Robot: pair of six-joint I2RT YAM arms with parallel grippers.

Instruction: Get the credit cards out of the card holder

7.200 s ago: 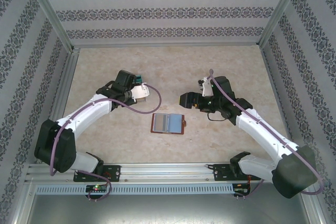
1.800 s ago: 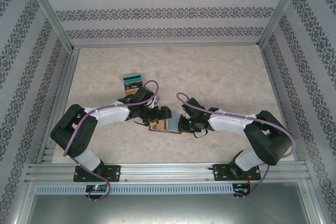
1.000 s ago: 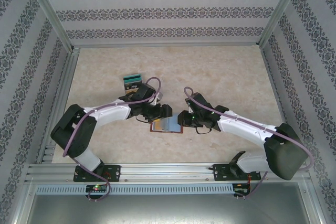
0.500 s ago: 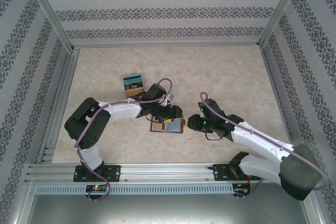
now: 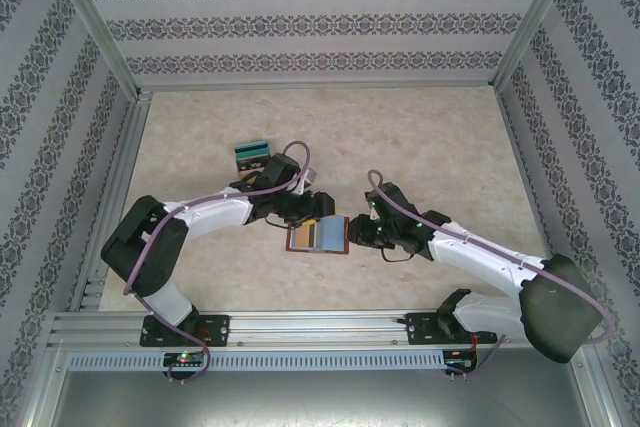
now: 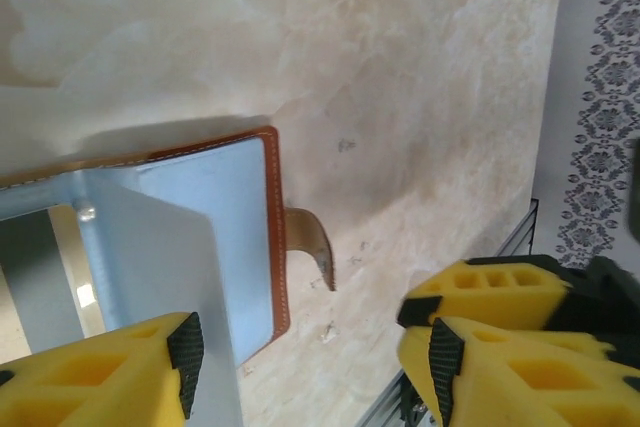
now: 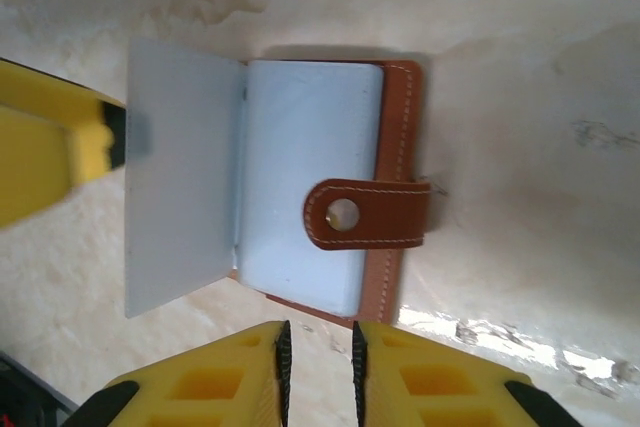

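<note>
In the top external view the left end effector (image 5: pixel 318 209) covers the far-left corner of the card holder (image 5: pixel 318 235), and its fingertips are too small to tell apart. The left wrist view cuts the holder off at its left and bottom edges. The three credit cards (image 5: pixel 252 155) lying on the bench (image 5: pixel 420 137) are too small to read.

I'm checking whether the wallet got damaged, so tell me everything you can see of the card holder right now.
The card holder lies open and flat on the beige table, between the two hands. It looks like brown leather with pale stitching along a darker rim. Inside are blue-grey sleeves, one leaf standing partly lifted. Its snap tab, with a round hole, stands up from the outer edge. The left hand's yellow fingers sit at the lifted leaf; contact is unclear. No damage shows.
</note>
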